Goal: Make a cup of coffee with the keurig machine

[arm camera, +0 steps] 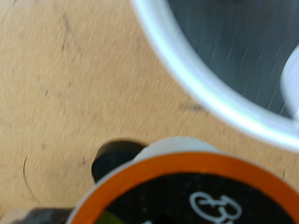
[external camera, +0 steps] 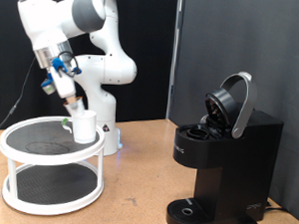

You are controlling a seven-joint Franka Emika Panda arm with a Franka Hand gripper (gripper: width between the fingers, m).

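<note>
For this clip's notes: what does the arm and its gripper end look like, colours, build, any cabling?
In the exterior view the arm is glossy white with rounded, bulbous segments and darker grey bands at the joints. The gripper end looks busier: blue and dark parts cluster near the wrist, seemingly cabling or fittings, above a pale hand. The jaws are too small to describe. No markings are legible.

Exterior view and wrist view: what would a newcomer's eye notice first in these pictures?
First the black keurig machine at the exterior view's right, its domed lid tilted open. Next the white robot arm at the upper left, its gripper just above the small white cup, which stands on the top tier of a round white stand. In the wrist view, an orange-rimmed pod fills the lower part, very close to the camera.
</note>
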